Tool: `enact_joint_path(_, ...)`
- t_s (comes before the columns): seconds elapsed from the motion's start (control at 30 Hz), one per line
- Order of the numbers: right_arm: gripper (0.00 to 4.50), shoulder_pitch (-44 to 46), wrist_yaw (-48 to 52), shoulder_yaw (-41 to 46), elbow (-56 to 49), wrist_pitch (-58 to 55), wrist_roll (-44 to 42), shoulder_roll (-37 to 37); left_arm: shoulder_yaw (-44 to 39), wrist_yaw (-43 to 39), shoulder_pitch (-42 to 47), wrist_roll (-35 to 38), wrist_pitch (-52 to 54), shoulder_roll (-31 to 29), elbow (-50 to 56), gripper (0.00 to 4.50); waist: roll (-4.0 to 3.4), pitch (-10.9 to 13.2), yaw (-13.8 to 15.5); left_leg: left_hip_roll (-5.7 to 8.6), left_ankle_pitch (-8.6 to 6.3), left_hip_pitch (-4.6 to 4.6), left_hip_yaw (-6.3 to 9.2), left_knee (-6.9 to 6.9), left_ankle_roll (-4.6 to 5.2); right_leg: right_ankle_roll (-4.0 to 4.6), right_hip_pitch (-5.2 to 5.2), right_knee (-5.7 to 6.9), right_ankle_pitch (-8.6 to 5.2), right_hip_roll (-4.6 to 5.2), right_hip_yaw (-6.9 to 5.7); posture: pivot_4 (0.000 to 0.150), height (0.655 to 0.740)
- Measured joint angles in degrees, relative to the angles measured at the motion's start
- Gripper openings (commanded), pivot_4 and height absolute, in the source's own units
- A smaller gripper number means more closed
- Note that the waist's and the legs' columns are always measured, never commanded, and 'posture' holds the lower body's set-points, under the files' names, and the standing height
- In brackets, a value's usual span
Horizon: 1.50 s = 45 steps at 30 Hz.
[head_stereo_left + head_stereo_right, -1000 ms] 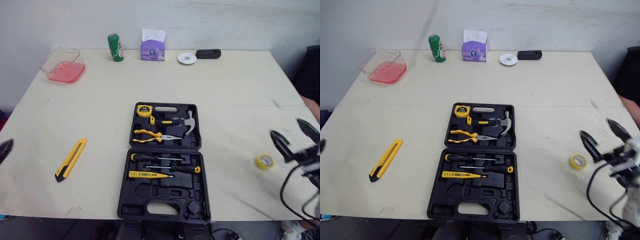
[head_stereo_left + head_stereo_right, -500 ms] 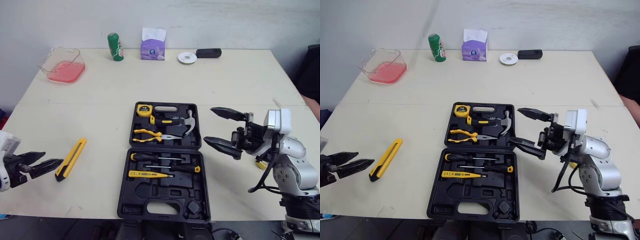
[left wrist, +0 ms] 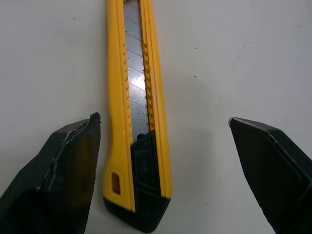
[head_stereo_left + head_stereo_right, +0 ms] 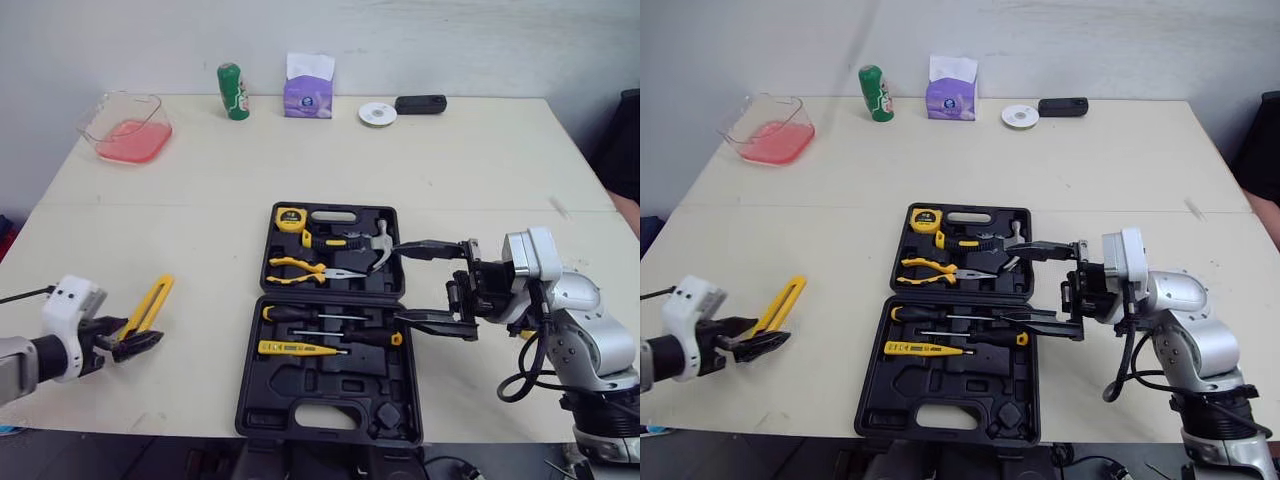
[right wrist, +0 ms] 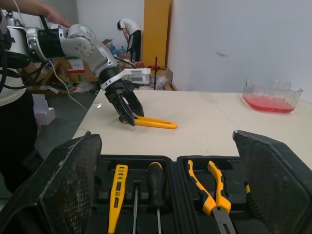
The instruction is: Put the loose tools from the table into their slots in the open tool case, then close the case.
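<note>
Left gripper (image 4: 140, 345) is low over the worktop (image 4: 480, 180), well to the left of the tool case (image 4: 300, 385), with its forearm reaching in from the near-left edge. Its fingers are spread wide on either side of the butt end of the utility knife (image 4: 152, 303). They aren't touching it and hold nothing.

The knife lies flat, left of the case and well apart from it, angled away from the robot. It's probably light and stiff, with a smooth plastic body. It sits low, so the fingertips would have to get nearly down to the worktop. I'd pinch across the narrow yellow sides, further up toward mid-body so it doesn't pivot (the segmented blade shows in the channel, so stay off that face).

Case is open, with screwdrivers, pliers, hammer and tape measure seated.

Right gripper (image 4: 400, 282) hovers over the case's right edge, forearm roughly level and pointing left. It's wide open and empty.

Beyond the case at the worktop's far edge: pink-filled glass dish (image 4: 125, 128), green can (image 4: 232, 92), tissue box (image 4: 308, 88).
</note>
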<state>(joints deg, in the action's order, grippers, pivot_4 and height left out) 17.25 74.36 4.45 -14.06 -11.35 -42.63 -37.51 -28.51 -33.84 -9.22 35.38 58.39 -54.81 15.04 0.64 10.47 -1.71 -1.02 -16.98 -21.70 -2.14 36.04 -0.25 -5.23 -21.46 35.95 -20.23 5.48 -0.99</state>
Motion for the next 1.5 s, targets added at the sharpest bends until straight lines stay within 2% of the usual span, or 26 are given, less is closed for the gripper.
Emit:
enact_joint_path(0.4,4.50,0.45,-2.10,0.04,-0.16,0.20,3.85,0.01,0.41,1.07,1.21,-2.45,-1.83,2.59,-1.40,4.44,-0.02,-0.01,0.08,0.01,0.14,0.10,0.00,0.02,-0.02,-0.01,0.05,0.15,0.01,0.01,0.01,0.150,0.7400)
enact_joint_path(0.43,4.50,0.61,-2.44,0.05,-0.15,0.22,4.28,0.06,0.98,0.64,1.62,-2.75,-2.39,2.59,-2.22,3.91,-0.04,-0.02,0.08,0.01,0.16,0.15,0.00,0.01,-0.03,-0.01,0.07,0.17,0.01,0.01,0.02,0.150,0.7400)
enact_joint_path(0.47,4.50,0.79,-2.58,0.06,-0.11,0.26,4.45,0.08,1.36,0.51,1.87,-3.17,-2.88,2.65,-2.74,3.61,-0.05,-0.03,0.10,0.01,0.18,0.16,0.00,0.01,-0.03,-0.01,0.08,0.20,0.01,0.01,0.02,0.150,0.7400)
enact_joint_path(0.63,4.50,1.18,-2.63,0.19,0.09,1.26,5.17,0.09,3.10,0.12,2.09,-6.48,-5.71,2.15,-4.61,1.45,-0.11,-0.06,0.09,0.07,0.20,0.18,-0.01,0.00,-0.02,0.00,0.09,0.20,0.01,0.08,0.04,0.150,0.7400)
enact_joint_path(0.67,4.50,1.18,-2.62,0.27,0.15,1.43,5.42,0.09,3.47,0.00,2.08,-6.90,-6.24,2.18,-4.60,1.27,-0.21,-0.12,0.13,0.09,0.19,0.18,-0.01,-0.01,0.00,-0.01,0.10,0.19,0.01,0.10,0.04,0.150,0.7400)
enact_joint_path(0.87,4.50,-0.92,-2.23,0.60,1.47,3.84,6.50,0.09,2.36,0.20,2.06,-7.65,-7.17,4.24,-4.53,1.27,-0.35,-0.20,0.17,0.10,0.21,0.20,-0.01,0.00,0.04,-0.02,0.12,0.22,0.02,0.11,0.03,0.150,0.7400)
enact_joint_path(1.03,4.50,-2.14,-1.70,1.07,1.67,5.26,7.12,-0.02,1.99,-0.89,2.04,-8.84,-12.45,5.93,-4.82,1.27,-0.32,-0.18,0.28,0.10,0.31,0.22,0.01,0.02,0.06,-0.04,0.14,0.26,0.05,0.11,0.01,0.150,0.7400)
enact_joint_path(1.13,4.50,-5.17,-1.58,3.47,1.47,5.60,7.22,-1.60,1.53,-4.67,3.80,-8.56,-20.77,6.88,-1.79,1.27,0.09,0.02,0.77,0.10,0.32,0.10,0.05,0.03,0.04,-0.02,0.10,0.20,0.07,0.13,-0.04,0.150,0.7400)
enact_joint_path(1.3,4.50,-10.02,-0.79,8.08,0.39,5.68,6.86,-5.24,1.80,-11.02,5.41,-7.45,-26.29,4.37,4.88,1.27,0.12,0.02,0.48,0.10,0.20,0.07,0.00,-0.03,-0.03,-0.05,0.17,-0.10,0.11,0.11,-0.03,0.150,0.7400)
enact_joint_path(1.43,4.50,-13.02,0.14,10.93,0.34,6.40,6.83,-6.93,6.28,-14.71,9.70,-6.15,-26.60,3.92,7.24,1.27,0.15,0.04,0.03,0.06,0.19,0.05,-0.06,0.00,-0.03,-0.07,0.15,-0.07,0.11,0.00,-0.04,0.150,0.7400)
enact_joint_path(1.5,4.50,-14.79,0.39,12.84,0.43,6.62,6.75,-7.42,11.68,-17.35,15.07,-5.93,-26.42,3.18,8.29,1.27,0.18,0.06,0.27,0.08,0.21,0.05,-0.06,0.07,0.03,-0.13,0.20,-0.02,0.15,-0.04,-0.07,0.150,0.7400)
